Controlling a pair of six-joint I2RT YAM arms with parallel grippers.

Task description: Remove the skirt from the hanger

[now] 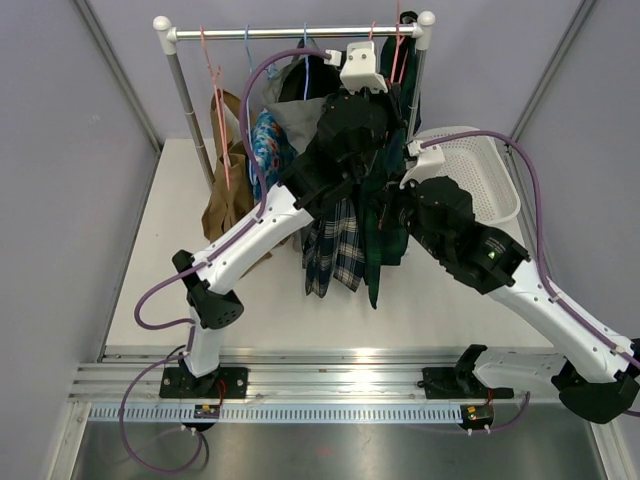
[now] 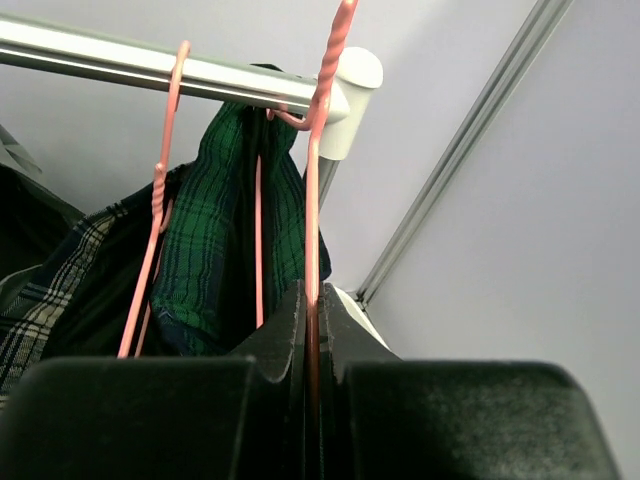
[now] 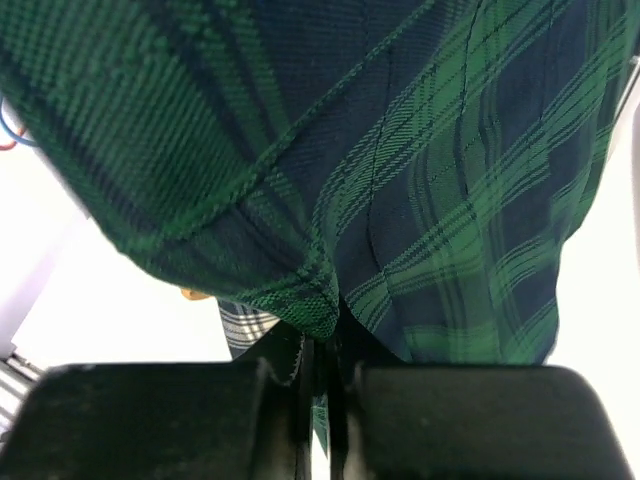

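Observation:
The skirt point(image 1: 386, 250) is dark green and navy plaid and hangs from a pink hanger point(image 1: 398, 52) at the right end of the rail point(image 1: 290, 32). In the left wrist view my left gripper point(image 2: 315, 305) is shut on the hanger's point(image 2: 318, 170) upright pink wire, just below the rail point(image 2: 150, 65), with the skirt point(image 2: 215, 235) draped behind it. My left gripper point(image 1: 383, 88) is high at the rack in the top view. My right gripper point(image 1: 393, 212) is lower, at the skirt's side. Its jaws point(image 3: 322, 350) are shut on a folded edge of the skirt point(image 3: 400, 170).
Other clothes hang on the same rail: a blue-white plaid garment point(image 1: 335, 255), a floral piece point(image 1: 270, 140) and a brown one point(image 1: 228, 190). A white mesh basket point(image 1: 490, 170) stands to the right of the rack. Grey walls close in on both sides.

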